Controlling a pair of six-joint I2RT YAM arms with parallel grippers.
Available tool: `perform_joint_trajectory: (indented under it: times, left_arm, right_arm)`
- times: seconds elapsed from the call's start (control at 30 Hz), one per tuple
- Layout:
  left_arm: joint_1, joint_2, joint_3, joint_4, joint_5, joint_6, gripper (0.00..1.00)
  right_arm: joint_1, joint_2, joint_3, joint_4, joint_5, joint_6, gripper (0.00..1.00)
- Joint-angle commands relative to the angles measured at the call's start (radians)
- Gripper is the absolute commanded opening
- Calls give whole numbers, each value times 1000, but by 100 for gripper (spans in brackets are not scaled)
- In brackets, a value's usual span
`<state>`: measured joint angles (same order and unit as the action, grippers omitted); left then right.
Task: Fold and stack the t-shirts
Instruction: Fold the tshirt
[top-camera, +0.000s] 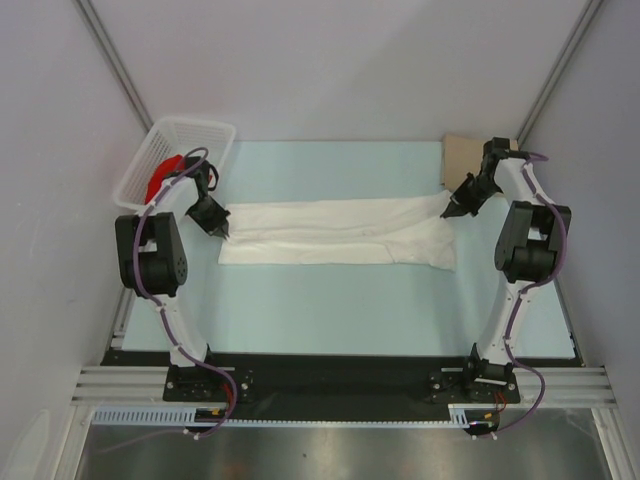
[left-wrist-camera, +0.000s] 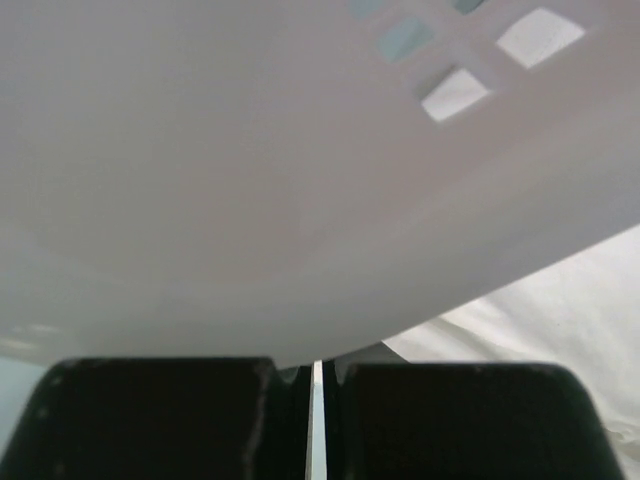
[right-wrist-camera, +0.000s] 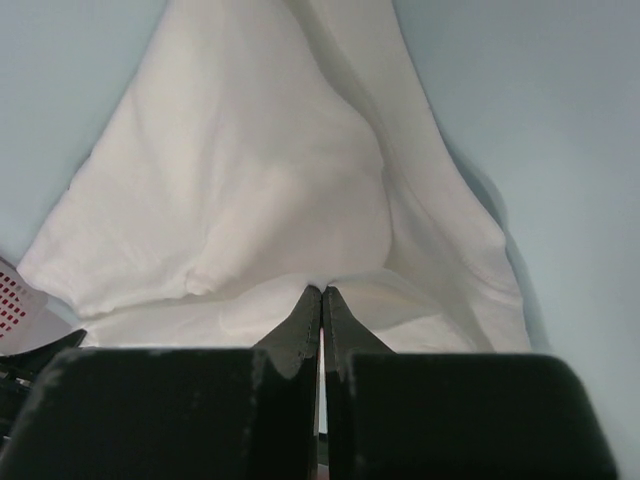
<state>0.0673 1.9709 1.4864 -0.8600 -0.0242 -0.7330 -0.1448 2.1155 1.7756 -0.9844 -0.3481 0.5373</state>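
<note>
The white t-shirt (top-camera: 330, 232) lies pulled out in a long band across the middle of the table. At its left end sits my left gripper (top-camera: 218, 226), jaws shut, with a thin strip of white cloth between them (left-wrist-camera: 315, 368). My right gripper (top-camera: 452, 210) is shut on a pinch of the same shirt (right-wrist-camera: 300, 190) at its right end, fingertips (right-wrist-camera: 322, 292) pressed together. The red t-shirt (top-camera: 163, 178) lies bunched in the basket. The tan t-shirt (top-camera: 460, 158) lies flat at the back right, partly hidden behind the right arm.
The white lattice basket (top-camera: 195, 125) stands at the back left corner, just behind the left arm. Its blurred pale wall (left-wrist-camera: 300, 150) fills most of the left wrist view. Walls close in the table on three sides.
</note>
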Motion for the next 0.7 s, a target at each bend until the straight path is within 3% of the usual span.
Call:
perform_joint_trajectory:
  times: [0.0, 0.13, 0.3, 0.4, 0.43, 0.47, 0.53, 0.57, 0.67]
  left_arm:
    - [2, 36, 52, 9, -29, 7, 0]
    - [2, 26, 31, 19, -39, -2, 1]
    - [2, 29, 17, 36, -51, 1, 11]
    - [0, 29, 12, 53, -57, 7, 33]
    - [-1, 22, 9, 67, -57, 15, 54]
    - [-4, 17, 8, 70, -59, 20, 62]
    - [-17, 5, 3, 76, -68, 35, 77]
    - [-23, -12, 2, 75, -72, 35, 82]
    - [-41, -68, -15, 70, -83, 37, 87]
  right_arm:
    - [4, 17, 68, -10, -2, -19, 0]
    - [4, 37, 93, -11, -9, -11, 0]
    - [4, 70, 122, -10, -26, 1, 0]
    - [2, 93, 136, -2, -29, 6, 2]
    - [2, 101, 140, -3, -23, 7, 5]
    - [1, 110, 143, -2, -23, 9, 20]
    - [-4, 116, 165, -13, -9, 10, 28]
    - [-4, 113, 174, -16, 3, 6, 38]
    - [-7, 121, 270, -89, 78, -58, 48]
